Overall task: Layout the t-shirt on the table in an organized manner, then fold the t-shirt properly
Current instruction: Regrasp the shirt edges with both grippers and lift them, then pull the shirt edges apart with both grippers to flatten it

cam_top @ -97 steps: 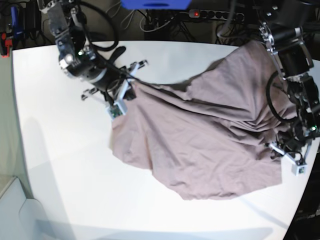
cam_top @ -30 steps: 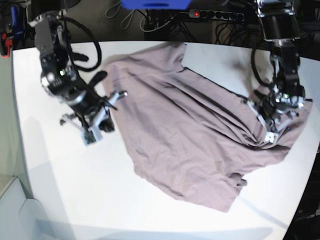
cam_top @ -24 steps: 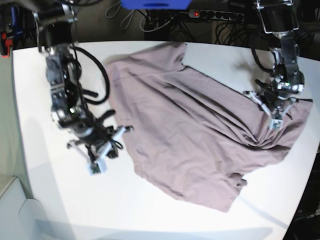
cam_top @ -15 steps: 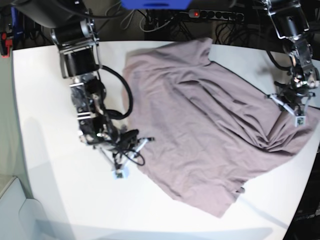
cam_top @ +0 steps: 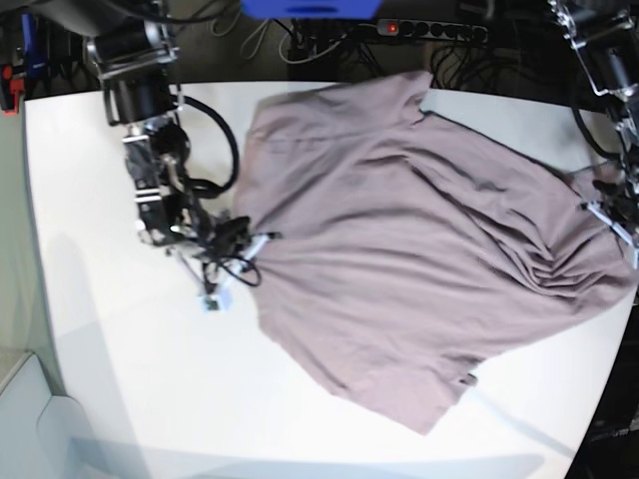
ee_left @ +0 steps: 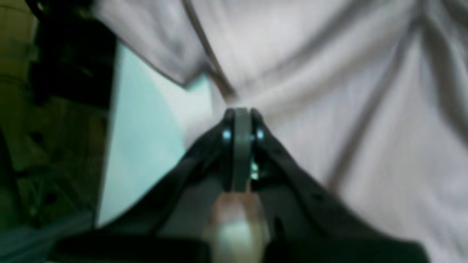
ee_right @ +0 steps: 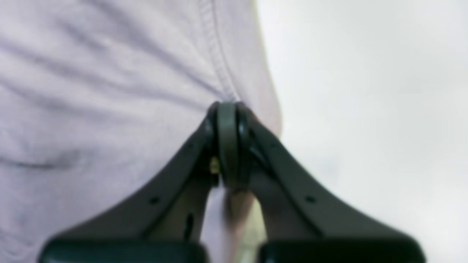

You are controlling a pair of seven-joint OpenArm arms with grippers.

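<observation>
The mauve t-shirt (cam_top: 399, 249) lies spread and wrinkled across the white table (cam_top: 120, 379), with creases fanning from its right side. My right gripper (cam_top: 255, 242) is at the shirt's left edge. In the right wrist view this gripper (ee_right: 226, 106) is shut on the stitched hem of the t-shirt (ee_right: 91, 73), with bare table (ee_right: 365, 91) beside it. My left gripper (cam_top: 607, 212) is at the shirt's right side, close to the table's edge. Seen from the left wrist, the left gripper (ee_left: 239, 111) is shut on a pinch of the t-shirt (ee_left: 329, 73), and folds radiate from its tip.
A power strip (cam_top: 429, 30) with a red light and cables lie behind the table's far edge, beside a blue object (cam_top: 310, 8). The table's edge (ee_left: 113, 146) runs just right of my left gripper, with dark floor beyond it.
The right gripper has pulled the shirt's left edge back and to the left. The left gripper has drawn the right side further right, and the shirt now lies wider.
</observation>
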